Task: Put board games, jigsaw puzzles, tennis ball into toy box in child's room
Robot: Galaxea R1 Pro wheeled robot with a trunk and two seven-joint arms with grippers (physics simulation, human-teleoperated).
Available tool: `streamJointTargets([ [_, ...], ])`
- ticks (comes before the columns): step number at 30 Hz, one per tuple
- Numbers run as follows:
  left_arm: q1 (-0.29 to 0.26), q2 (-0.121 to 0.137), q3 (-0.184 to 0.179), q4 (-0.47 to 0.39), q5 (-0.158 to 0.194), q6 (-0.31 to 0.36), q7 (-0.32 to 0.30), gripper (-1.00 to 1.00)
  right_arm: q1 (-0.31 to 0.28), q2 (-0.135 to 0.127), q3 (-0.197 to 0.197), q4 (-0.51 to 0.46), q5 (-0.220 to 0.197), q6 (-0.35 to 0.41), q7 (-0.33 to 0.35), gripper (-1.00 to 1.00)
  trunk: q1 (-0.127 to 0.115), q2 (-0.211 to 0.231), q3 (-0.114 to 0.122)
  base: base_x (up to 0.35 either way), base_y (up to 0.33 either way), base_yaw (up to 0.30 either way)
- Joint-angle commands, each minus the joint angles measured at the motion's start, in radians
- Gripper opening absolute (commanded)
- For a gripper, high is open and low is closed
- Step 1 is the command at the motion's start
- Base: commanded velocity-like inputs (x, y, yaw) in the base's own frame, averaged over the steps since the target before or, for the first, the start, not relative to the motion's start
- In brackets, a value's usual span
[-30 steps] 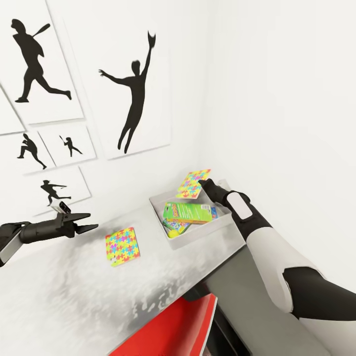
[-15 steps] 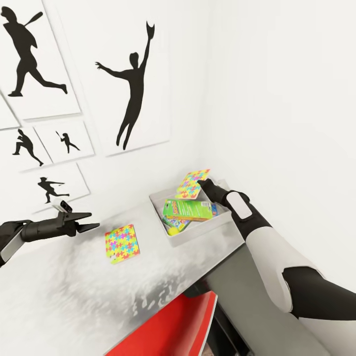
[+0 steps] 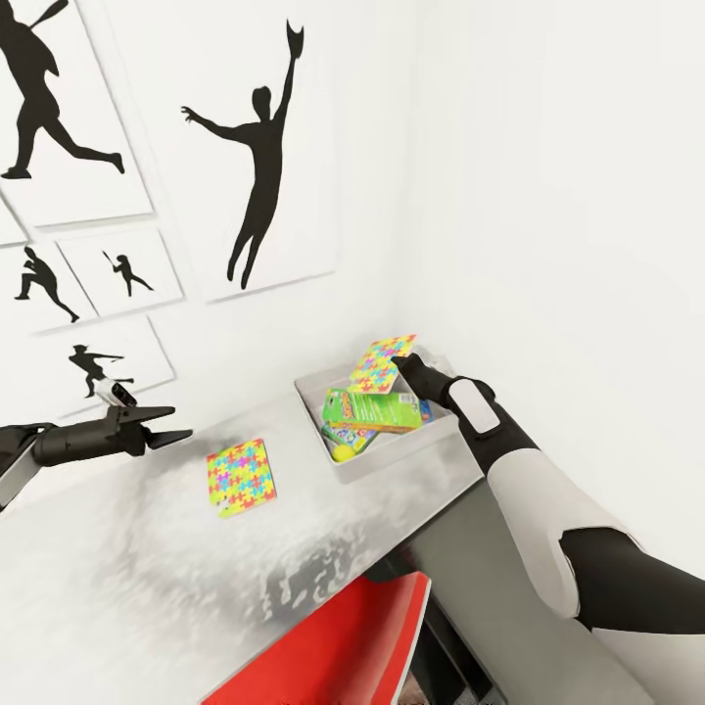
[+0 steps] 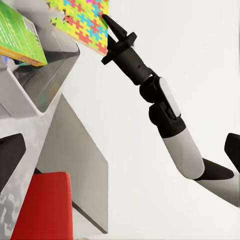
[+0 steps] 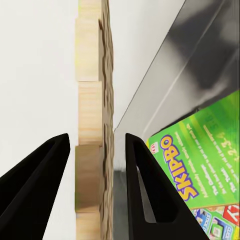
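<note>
On the table (image 3: 127, 558) the toy box (image 3: 345, 470) stands in the corner by the walls. In it lie the green SKIP-BO board game (image 3: 380, 411), more printed boxes under it, and the tennis ball (image 3: 342, 453). My right gripper (image 3: 399, 365) is shut on one jigsaw puzzle (image 3: 380, 360), holding it tilted on edge above the box's far side. In the right wrist view its edge (image 5: 92, 150) runs between the two fingers (image 5: 42, 180). The other jigsaw puzzle (image 3: 238, 476) lies flat on the table. My left gripper (image 3: 174, 433) hovers open to its left, holding nothing. The bed is out of view.
A red chair (image 3: 333, 636) is tucked under the table's front edge. White walls close the corner behind and to the right of the toy box, with black silhouette prints (image 3: 259, 157) on the back wall.
The head view has shifted a little, so the prints sit further left. The arms, the held puzzle and the toys in the box stand as before.
</note>
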Motion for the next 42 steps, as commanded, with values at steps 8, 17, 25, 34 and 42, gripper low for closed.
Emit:
streamJointTargets([
  [8,-0.062,0.027,-0.006,0.000,0.010,0.029,-0.007,1.00,-0.014,-0.001,0.001,-0.003,-0.005,0.005,0.005,-1.00,0.001,-0.002,-0.015,0.000,0.000,0.000],
  [17,-0.110,0.042,-0.004,0.000,0.013,0.040,-0.007,1.00,-0.026,0.002,0.001,-0.044,-0.006,0.051,0.007,-1.00,0.001,-0.002,-0.030,0.000,0.000,0.000],
  [25,-0.130,0.043,-0.005,-0.028,0.015,0.061,-0.007,1.00,-0.037,-0.001,0.001,-0.065,-0.009,0.062,0.006,-1.00,0.001,-0.002,-0.043,0.000,0.000,0.000],
  [34,-0.132,0.052,-0.004,-0.064,0.015,0.068,-0.007,1.00,-0.046,0.002,0.001,-0.066,-0.013,0.065,0.006,-1.00,0.001,-0.002,-0.058,0.000,0.000,0.000],
  [42,-0.132,0.058,-0.004,-0.065,0.015,0.068,-0.007,1.00,-0.046,0.002,0.001,-0.066,-0.014,0.065,0.006,-1.00,0.001,-0.002,-0.071,0.000,0.000,0.000],
])
